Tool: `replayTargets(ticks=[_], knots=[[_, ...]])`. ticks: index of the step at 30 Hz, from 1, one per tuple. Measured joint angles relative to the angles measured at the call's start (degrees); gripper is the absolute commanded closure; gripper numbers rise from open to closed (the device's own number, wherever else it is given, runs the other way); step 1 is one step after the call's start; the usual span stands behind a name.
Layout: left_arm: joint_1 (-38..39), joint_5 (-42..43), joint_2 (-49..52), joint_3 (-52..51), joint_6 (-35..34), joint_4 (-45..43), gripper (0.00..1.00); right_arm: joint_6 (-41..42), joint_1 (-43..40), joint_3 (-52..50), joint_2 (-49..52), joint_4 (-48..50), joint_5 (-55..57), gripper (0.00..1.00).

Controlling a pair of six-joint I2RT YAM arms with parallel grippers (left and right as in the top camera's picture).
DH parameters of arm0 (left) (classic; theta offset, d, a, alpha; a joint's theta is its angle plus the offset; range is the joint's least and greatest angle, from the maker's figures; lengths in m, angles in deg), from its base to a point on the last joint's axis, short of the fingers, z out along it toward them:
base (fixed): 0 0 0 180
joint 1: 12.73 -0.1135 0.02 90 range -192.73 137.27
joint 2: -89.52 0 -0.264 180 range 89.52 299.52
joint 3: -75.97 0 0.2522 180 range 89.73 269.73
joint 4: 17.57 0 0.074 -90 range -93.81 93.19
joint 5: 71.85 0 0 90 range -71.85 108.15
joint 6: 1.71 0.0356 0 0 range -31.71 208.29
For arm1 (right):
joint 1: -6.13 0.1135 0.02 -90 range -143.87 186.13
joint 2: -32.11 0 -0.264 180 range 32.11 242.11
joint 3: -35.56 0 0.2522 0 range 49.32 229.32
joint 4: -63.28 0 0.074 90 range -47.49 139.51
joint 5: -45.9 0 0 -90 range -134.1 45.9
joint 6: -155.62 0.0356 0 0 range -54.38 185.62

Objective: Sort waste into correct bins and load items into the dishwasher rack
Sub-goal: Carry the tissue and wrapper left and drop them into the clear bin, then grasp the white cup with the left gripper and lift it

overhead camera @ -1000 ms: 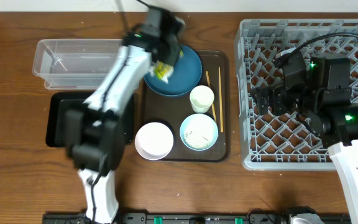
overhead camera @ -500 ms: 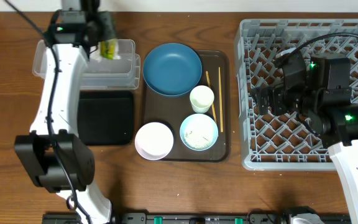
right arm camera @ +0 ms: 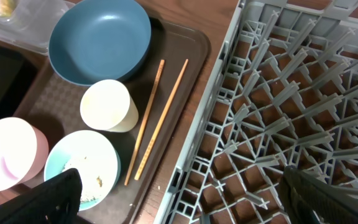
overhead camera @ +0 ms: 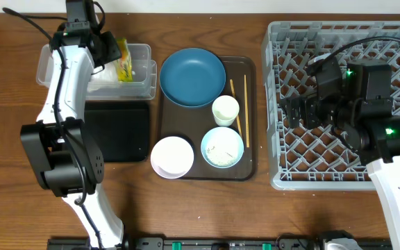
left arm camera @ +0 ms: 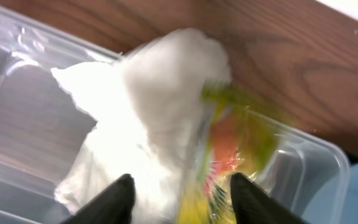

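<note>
Plastic film of the small yellow-orange-green snack wrapper (left arm camera: 232,140) looks light and slippery, best pinched by an edge; left claw (left arm camera: 185,186) stands parted over it, right claw (right arm camera: 194,186) wide, empty.

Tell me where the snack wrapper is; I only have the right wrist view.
Observer: The snack wrapper is over the clear tub, under the left gripper, whose jaws stand apart.
Operator: Anything else in that tub?
Observer: Crumpled white tissue, right beside the wrapper.
Operator: And the black tray?
Observer: Overhead, the visible part of the black tray holds nothing; the left arm covers one edge.
</note>
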Motion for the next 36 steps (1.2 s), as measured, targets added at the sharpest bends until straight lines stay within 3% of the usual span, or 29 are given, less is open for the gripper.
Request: replayTargets(ticks=[10, 19, 24, 28, 36], knots=[[0.00, 1.66, -2.84, 0.00, 3.41, 1.05, 0.21, 0.00, 0.00, 0.00, 0.00, 0.00, -0.02, 0.01], [2.19, 22.29, -11.37, 0.02, 10.56, 17.90, 0.19, 0.02, 0.00, -0.02, 0.00, -0.26, -0.68, 0.01], [10.54, 27.04, -10.69, 0.00, 14.99, 25.59, 0.20, 0.02, 0.00, -0.02, 0.00, -0.31, -0.90, 0.01], [18.36, 27.08, -10.58, -0.74, 14.82, 26.03, 0.19, 0.00, 0.00, -0.02, 0.00, -0.31, -0.90, 0.01], [30.21, 16.17, -10.56, -6.93, 6.12, 19.21, 0.20, 0.00, 0.00, -0.02, 0.00, -0.28, -1.01, 0.01]])
